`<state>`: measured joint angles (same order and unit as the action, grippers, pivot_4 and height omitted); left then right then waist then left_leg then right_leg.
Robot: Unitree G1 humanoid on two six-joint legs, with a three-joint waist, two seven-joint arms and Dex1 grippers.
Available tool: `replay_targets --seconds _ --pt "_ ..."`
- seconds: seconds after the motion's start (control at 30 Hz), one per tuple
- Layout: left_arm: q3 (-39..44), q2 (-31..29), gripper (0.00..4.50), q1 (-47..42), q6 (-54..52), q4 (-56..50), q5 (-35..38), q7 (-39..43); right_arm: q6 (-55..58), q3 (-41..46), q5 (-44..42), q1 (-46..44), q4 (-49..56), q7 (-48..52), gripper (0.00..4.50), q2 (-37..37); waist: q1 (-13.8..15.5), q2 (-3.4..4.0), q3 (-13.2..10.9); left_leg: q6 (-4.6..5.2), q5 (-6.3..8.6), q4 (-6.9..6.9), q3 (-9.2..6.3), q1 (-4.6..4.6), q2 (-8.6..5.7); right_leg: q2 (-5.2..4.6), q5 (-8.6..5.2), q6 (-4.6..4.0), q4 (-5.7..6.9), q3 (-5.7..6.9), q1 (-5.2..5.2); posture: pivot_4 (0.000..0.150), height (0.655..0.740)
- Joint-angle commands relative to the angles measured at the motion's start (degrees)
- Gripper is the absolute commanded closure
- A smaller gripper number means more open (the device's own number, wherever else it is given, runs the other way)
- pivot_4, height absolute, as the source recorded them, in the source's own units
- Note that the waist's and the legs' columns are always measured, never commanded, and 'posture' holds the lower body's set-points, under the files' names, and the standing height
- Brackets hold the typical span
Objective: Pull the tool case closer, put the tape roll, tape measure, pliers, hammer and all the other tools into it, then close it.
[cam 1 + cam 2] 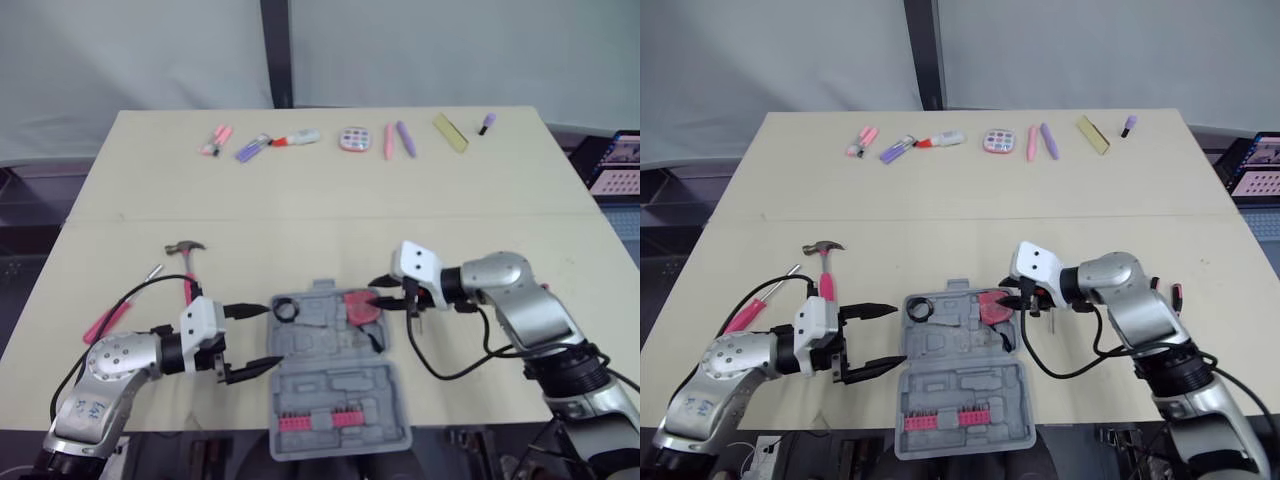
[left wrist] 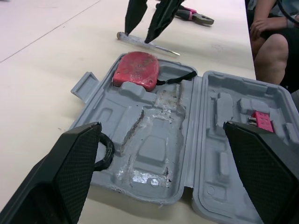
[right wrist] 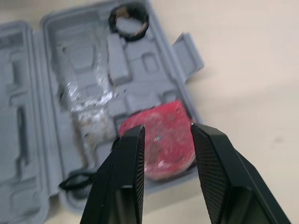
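The grey tool case lies open at the table's near edge, lid toward me. In its far half sit the black tape roll at the left corner and the red tape measure at the right corner. My right gripper hovers open just above the tape measure, with nothing between its fingers. My left gripper stands wide open at the case's left edge, empty. The pink-handled hammer and a pink screwdriver lie left of the case. Pliers and a clear screwdriver lie right of it.
A pink bit holder sits in the case lid. Several pens, markers, a small keypad and a yellow ruler line the table's far edge. A seated person is beside the table on the right.
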<state>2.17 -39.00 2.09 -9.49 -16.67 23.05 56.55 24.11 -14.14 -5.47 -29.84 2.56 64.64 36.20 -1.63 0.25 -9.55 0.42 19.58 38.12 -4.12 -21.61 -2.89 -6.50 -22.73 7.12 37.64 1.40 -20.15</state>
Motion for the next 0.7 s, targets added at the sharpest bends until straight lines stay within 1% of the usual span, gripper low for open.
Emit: replay_targets --seconds 0.03,0.27,0.7 --pt "0.46 -0.13 0.00 -0.31 -0.03 -0.08 0.79 0.65 -6.24 1.62 -1.50 0.65 -3.23 -0.13 2.84 -1.16 0.03 0.00 0.00 0.00 0.00 0.00 -0.01 0.00 0.00 0.01 0.00 0.00 0.01 0.01 0.00 0.150 0.7400" --pt "1.23 -0.36 0.00 -0.19 -0.31 0.19 1.83 1.85 -11.56 1.11 -2.72 1.98 -6.97 1.22 2.84 -2.78 -0.01 0.00 0.00 0.00 0.00 0.01 -0.02 0.00 0.01 0.02 0.00 0.00 0.01 0.02 0.01 0.150 0.7400" --pt "2.03 -1.17 0.00 0.41 -0.24 0.24 1.59 2.25 -15.64 0.94 -2.49 2.91 -14.39 1.00 2.84 -4.78 -0.02 0.00 0.00 0.00 0.00 0.02 -0.02 0.03 0.01 0.02 0.00 0.00 -0.01 0.02 0.04 0.150 0.7400"
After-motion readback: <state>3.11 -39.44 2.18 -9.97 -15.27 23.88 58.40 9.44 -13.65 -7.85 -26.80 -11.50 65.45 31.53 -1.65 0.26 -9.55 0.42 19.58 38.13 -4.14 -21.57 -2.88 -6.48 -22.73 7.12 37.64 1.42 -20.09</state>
